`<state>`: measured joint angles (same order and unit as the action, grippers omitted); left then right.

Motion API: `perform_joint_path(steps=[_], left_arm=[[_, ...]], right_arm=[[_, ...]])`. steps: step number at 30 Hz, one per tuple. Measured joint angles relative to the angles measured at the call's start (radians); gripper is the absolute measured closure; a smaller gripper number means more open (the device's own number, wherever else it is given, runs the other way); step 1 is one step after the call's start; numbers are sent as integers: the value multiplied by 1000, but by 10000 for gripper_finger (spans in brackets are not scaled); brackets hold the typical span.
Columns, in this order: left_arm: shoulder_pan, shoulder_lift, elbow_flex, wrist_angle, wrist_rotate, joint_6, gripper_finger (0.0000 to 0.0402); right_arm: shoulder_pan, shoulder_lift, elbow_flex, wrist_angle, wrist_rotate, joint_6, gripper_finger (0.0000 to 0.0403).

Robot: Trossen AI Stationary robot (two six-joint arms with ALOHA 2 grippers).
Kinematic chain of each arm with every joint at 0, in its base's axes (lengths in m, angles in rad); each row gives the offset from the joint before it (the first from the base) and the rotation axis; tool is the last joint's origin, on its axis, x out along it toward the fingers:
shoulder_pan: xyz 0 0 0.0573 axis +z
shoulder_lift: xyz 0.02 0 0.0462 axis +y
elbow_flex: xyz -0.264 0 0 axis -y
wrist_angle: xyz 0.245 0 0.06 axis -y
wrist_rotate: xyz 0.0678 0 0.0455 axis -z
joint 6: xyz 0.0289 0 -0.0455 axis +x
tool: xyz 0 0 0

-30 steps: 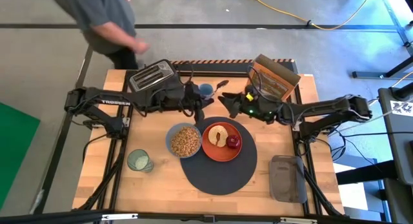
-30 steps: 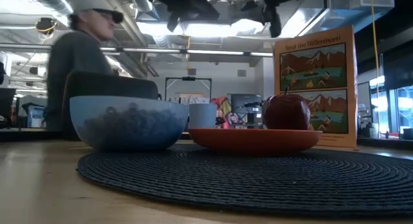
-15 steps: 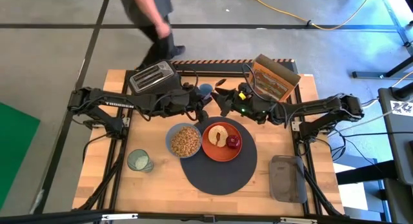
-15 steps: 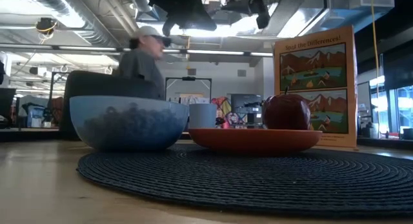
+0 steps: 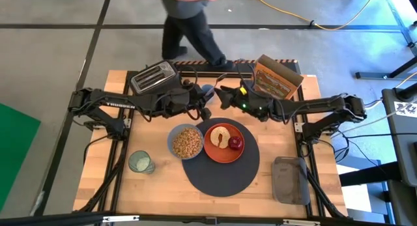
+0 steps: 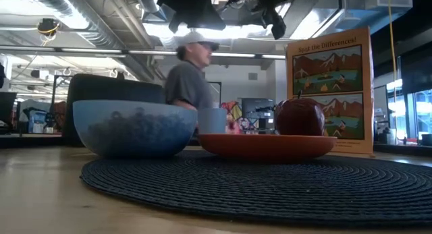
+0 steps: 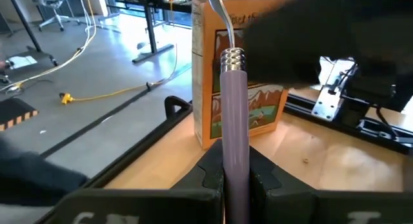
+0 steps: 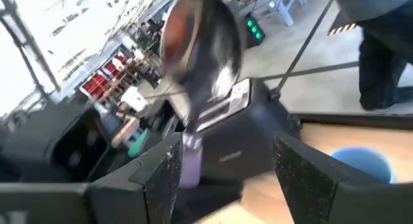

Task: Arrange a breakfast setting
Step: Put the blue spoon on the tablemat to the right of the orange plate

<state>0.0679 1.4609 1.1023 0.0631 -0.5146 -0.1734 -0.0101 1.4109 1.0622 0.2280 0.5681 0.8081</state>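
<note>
My left gripper (image 7: 236,185) is shut on a spoon with a lilac handle (image 7: 233,121), held high over the table's far middle (image 5: 203,106). My right gripper (image 8: 226,172) faces it, open. The spoon's shiny bowl (image 8: 201,53) shows between the right gripper's fingers, and I cannot tell whether it touches them. Below, the round dark mat (image 5: 218,174) carries the orange plate (image 5: 215,152) with a bagel and a red apple (image 5: 236,144). The blue bowl (image 5: 186,142) of cereal sits on the mat's left edge. The green cup (image 5: 140,163) stands near left. My left gripper pinches the spoon's lilac handle (image 7: 232,161) between its two fingers. The handle runs along the fingers and out past their tips, almost level, toward the table's right. The spoon is lifted clear of the table, with its metal neck (image 7: 222,17) and bowl at the free end.
A black toaster (image 5: 154,77) stands far left and an orange cereal box (image 5: 277,79) far right. A blue mug (image 5: 207,90) sits under the grippers. A grey pad (image 5: 290,180) lies near right. A person (image 5: 189,21) walks behind the table's far edge.
My right gripper has moved toward the table's far-left, closer to the spoon's bowl, and stays open. My left gripper has turned at the wrist, swinging the spoon's free end, and shifted slightly toward the table's far side. The person behind the table has walked from left to right.
</note>
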Motion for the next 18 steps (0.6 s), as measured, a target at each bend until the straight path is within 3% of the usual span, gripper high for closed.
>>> perform_joint_path(steps=[6,10,18], left_arm=[[13,0,0,-2,12,64,389],[24,0,0,-3,110,169,389],[25,0,0,-7,133,187,389]], right_arm=[[-38,0,0,15,-95,-10,178],[-66,0,0,16,-161,-28,186],[-76,-2,0,23,-169,-30,277]])
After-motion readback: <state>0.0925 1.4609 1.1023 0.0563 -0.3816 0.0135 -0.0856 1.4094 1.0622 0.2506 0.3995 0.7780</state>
